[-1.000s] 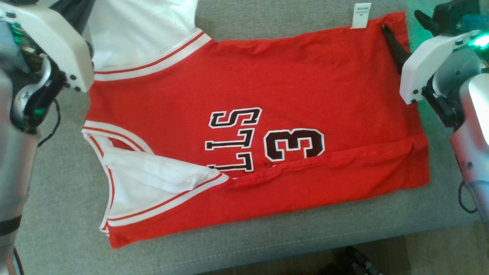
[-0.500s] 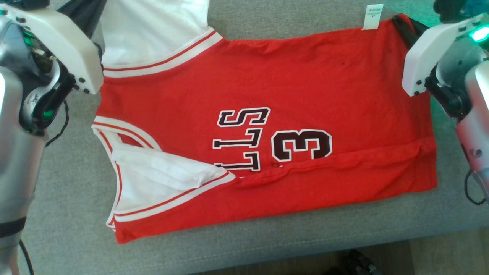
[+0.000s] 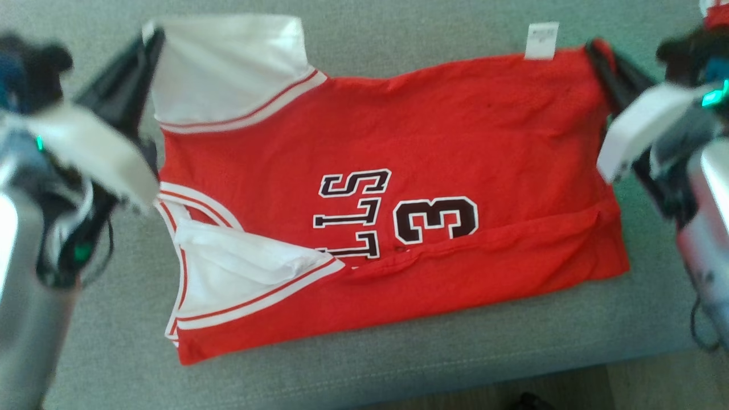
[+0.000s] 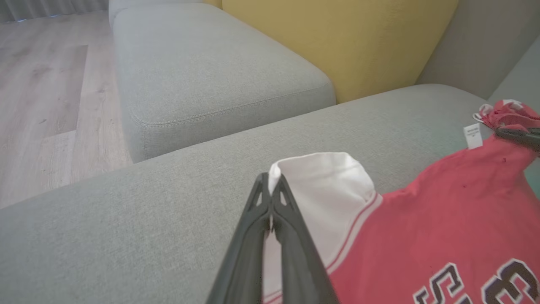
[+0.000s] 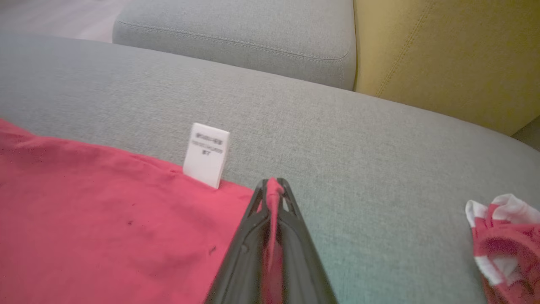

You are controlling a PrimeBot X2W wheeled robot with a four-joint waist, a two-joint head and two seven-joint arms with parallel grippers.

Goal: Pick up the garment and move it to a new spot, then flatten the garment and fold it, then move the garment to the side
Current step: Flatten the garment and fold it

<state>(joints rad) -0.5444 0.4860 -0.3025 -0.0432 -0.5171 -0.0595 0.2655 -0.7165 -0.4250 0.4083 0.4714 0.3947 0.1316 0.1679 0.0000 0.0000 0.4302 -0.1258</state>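
— Two corners are pinched, one by each arm. The left gripper (image 3: pixel 152 37) is clamped on the white shoulder strap (image 3: pixel 228 62) at the far left of the jersey (image 3: pixel 444 131). The right gripper (image 3: pixel 593 46) is clamped on the red hem corner at the far right, just beside the care label (image 3: pixel 541 40).

— And the jersey itself?

— Spread across the grey seat cushion (image 3: pixel 398 359), number side up, with its near edge already turned over in a long lengthwise flap.

— So which step is this?

— Folding, I'd judge. With both far corners gripped, the likely next move is to lift them together and carry the far edge toward the near one. That calls for the two arms to rise and travel evenly, so the cloth is taut between them and the fold line runs straight. The strap is loose and may sag.

— What is around it?

— Soft woven upholstery, which may drag at the fabric. Beyond the cushion sit a second grey cushion (image 4: pixel 202 71) and a yellow backrest (image 4: pixel 337 38), with pale wooden floor (image 4: pixel 42 84) off to the left. A small crumpled red and white cloth (image 5: pixel 502 240) lies well apart, on the right of the seat.
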